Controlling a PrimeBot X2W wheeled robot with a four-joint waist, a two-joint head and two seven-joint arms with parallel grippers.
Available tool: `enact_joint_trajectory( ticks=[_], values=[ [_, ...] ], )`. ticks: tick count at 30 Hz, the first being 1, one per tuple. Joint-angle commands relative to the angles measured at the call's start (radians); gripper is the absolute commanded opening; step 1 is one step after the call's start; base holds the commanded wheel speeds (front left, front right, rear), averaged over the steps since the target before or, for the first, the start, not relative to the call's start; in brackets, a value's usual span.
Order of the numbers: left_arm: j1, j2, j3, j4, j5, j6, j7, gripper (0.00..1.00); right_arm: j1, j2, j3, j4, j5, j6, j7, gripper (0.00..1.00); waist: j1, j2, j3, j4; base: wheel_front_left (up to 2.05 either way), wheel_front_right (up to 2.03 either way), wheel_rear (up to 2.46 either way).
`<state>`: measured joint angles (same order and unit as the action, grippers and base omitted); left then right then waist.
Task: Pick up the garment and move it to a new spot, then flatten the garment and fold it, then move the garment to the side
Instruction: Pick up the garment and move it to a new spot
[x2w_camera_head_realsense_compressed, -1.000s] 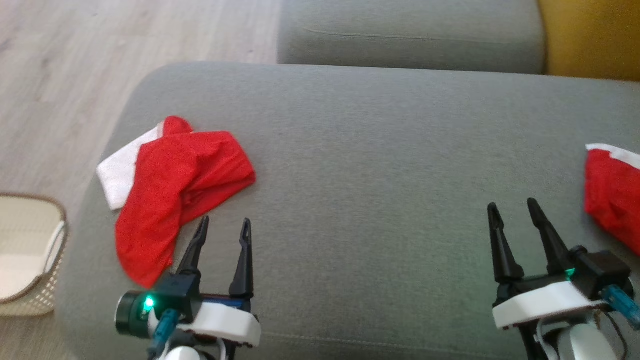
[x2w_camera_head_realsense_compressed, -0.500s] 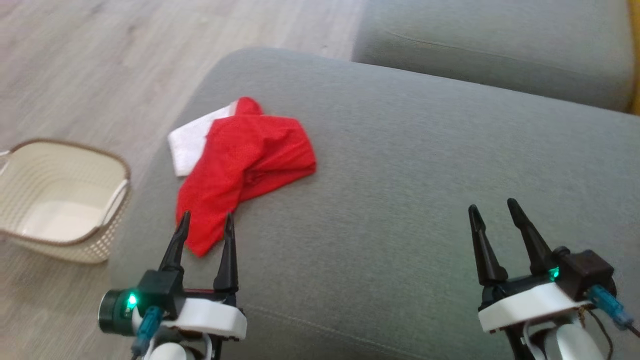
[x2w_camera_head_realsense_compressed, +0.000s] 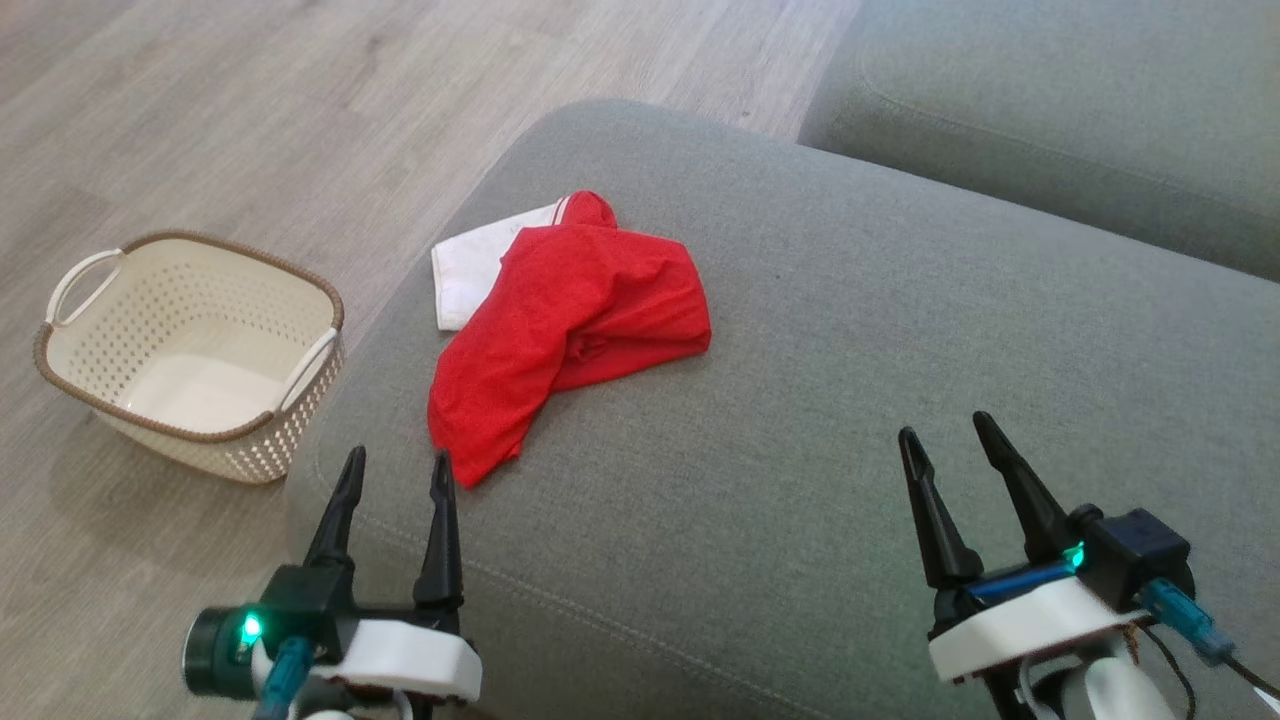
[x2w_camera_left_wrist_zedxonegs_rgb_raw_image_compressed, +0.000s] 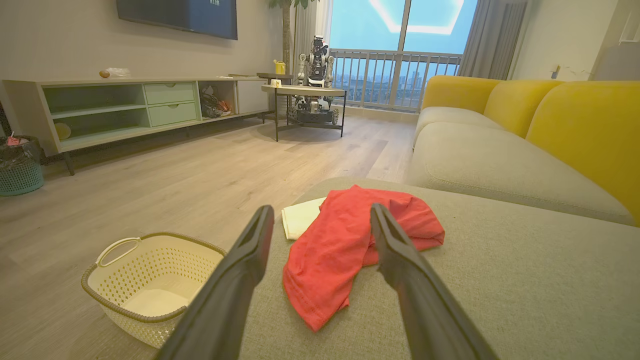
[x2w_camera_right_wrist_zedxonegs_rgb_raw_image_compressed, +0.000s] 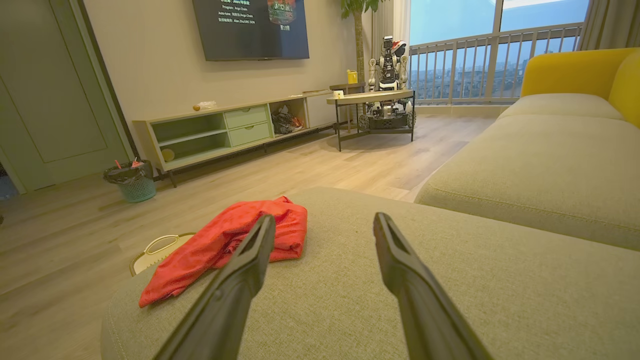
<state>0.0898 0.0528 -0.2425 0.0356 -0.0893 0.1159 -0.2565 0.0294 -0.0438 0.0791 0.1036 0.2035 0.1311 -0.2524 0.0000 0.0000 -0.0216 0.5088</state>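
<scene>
A crumpled red garment (x2w_camera_head_realsense_compressed: 570, 320) with a white part (x2w_camera_head_realsense_compressed: 475, 275) lies on the left end of the grey sofa seat (x2w_camera_head_realsense_compressed: 850, 350). It also appears in the left wrist view as the garment (x2w_camera_left_wrist_zedxonegs_rgb_raw_image_compressed: 345, 250) and in the right wrist view as the garment (x2w_camera_right_wrist_zedxonegs_rgb_raw_image_compressed: 225, 240). My left gripper (x2w_camera_head_realsense_compressed: 395, 462) hovers open just short of the garment's near tip, nothing between its fingers. My right gripper (x2w_camera_head_realsense_compressed: 945, 432) stands open and empty over bare cushion well to the right. The left gripper (x2w_camera_left_wrist_zedxonegs_rgb_raw_image_compressed: 320, 220) frames the garment; the right gripper (x2w_camera_right_wrist_zedxonegs_rgb_raw_image_compressed: 322, 225) has it off to its left.
A cream perforated basket (x2w_camera_head_realsense_compressed: 60, 350) with a brown rim stands on the wood floor left of the sofa. A second grey cushion (x2w_camera_head_realsense_compressed: 1080, 110) lies beyond. Yellow backrests (x2w_camera_left_wrist_zedxonegs_rgb_raw_image_compressed: 575, 120), a TV cabinet (x2w_camera_left_wrist_zedxonegs_rgb_raw_image_compressed: 125, 105) and a small table (x2w_camera_left_wrist_zedxonegs_rgb_raw_image_compressed: 305, 92) show farther off.
The head camera has swung left: the basket has come into view and a second red cloth at the right edge has left it. Both grippers stay open.
</scene>
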Motion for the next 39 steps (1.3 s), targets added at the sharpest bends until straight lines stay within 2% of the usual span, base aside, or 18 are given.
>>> enact_joint_trajectory(
  ticks=[1,10,22,26,30,36,39],
  values=[
    [-0.037,-0.003,0.035,-0.04,0.006,0.006,-0.005,1.0,-0.036,-0.006,0.024,-0.025,-0.001,0.0,-0.009,1.0,0.0,0.0,0.001,0.0,0.0,0.0,0.0],
    [-0.031,-0.003,0.038,-0.05,0.0,0.02,-0.005,1.0,-0.044,-0.006,0.027,-0.014,-0.006,0.0,-0.009,1.0,0.0,0.0,-0.001,-0.001,0.0,0.0,0.0],
    [-0.056,-0.003,0.071,-0.051,-0.009,0.004,-0.005,1.0,-0.036,-0.006,0.01,-0.031,-0.023,0.0,-0.009,1.0,0.0,0.0,0.027,-0.018,0.0,0.0,0.0],
    [-0.091,-0.001,0.102,-0.047,-0.013,-0.032,-0.005,1.0,-0.055,-0.006,0.008,-0.045,-0.048,0.0,-0.009,1.0,0.0,0.0,0.075,-0.044,0.0,0.0,0.0],
    [-0.16,0.015,0.153,-0.017,-0.048,-0.096,-0.005,1.0,-0.089,-0.006,-0.002,-0.058,-0.075,0.0,-0.009,1.0,0.0,0.0,0.129,-0.083,0.0,0.0,0.0],
    [-0.341,0.09,0.172,0.141,-0.076,-0.198,-0.005,1.0,-0.146,-0.006,-0.011,-0.09,-0.126,0.0,-0.009,1.0,0.0,0.0,0.227,-0.149,0.0,0.0,0.0],
    [-0.457,0.139,0.154,0.247,-0.102,-0.228,0.012,1.0,-0.176,-0.006,-0.004,-0.111,-0.145,0.0,-0.005,1.0,0.0,0.0,0.277,-0.188,0.0,0.0,0.0]
  ],
)
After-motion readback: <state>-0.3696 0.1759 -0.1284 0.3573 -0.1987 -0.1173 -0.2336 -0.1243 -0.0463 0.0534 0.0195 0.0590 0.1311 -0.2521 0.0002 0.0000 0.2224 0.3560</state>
